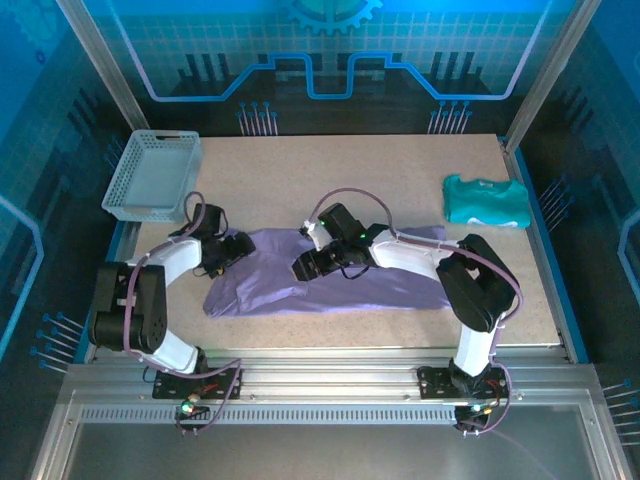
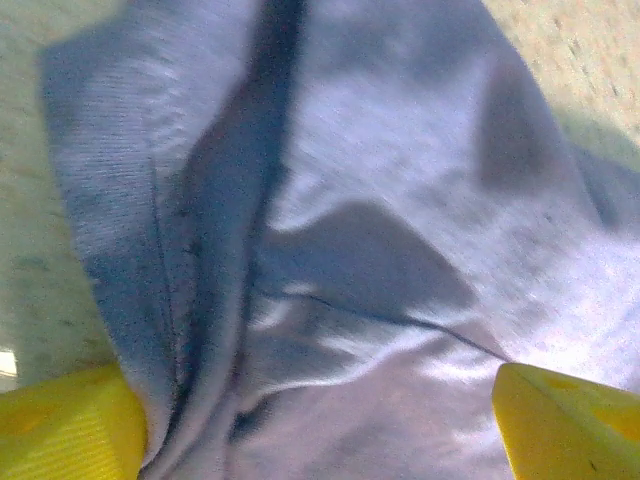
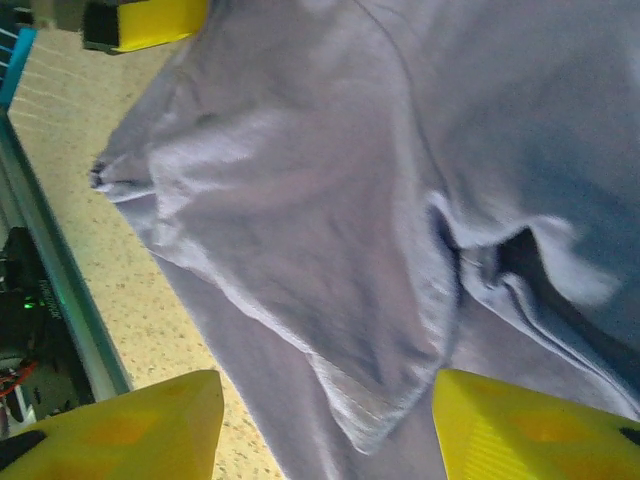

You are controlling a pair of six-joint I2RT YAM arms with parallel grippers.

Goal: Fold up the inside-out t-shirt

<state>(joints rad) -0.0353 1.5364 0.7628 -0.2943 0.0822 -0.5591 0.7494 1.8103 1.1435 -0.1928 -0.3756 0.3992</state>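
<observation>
Purple t-shirt [image 1: 330, 285] is lying crumpled on the surface [image 1: 350, 180], nearer than the basket [image 1: 150, 175] and to its right. Its long axis is running away from the basket, parallel to the near edge. Left gripper [image 1: 238, 248] is sitting over the t-shirt's basket-side end, fingers spread, cloth bunching between them, nothing pinched. Right gripper [image 1: 303, 266] is hovering farther from the basket, around mid-t-shirt, fingers also spread above a hemmed flap, not clamping. My read: both are hanging directly over cloth, and the next grab is going in at a slant. The left arm is covering the basket-side end; the far end is lying beyond the right gripper.
</observation>
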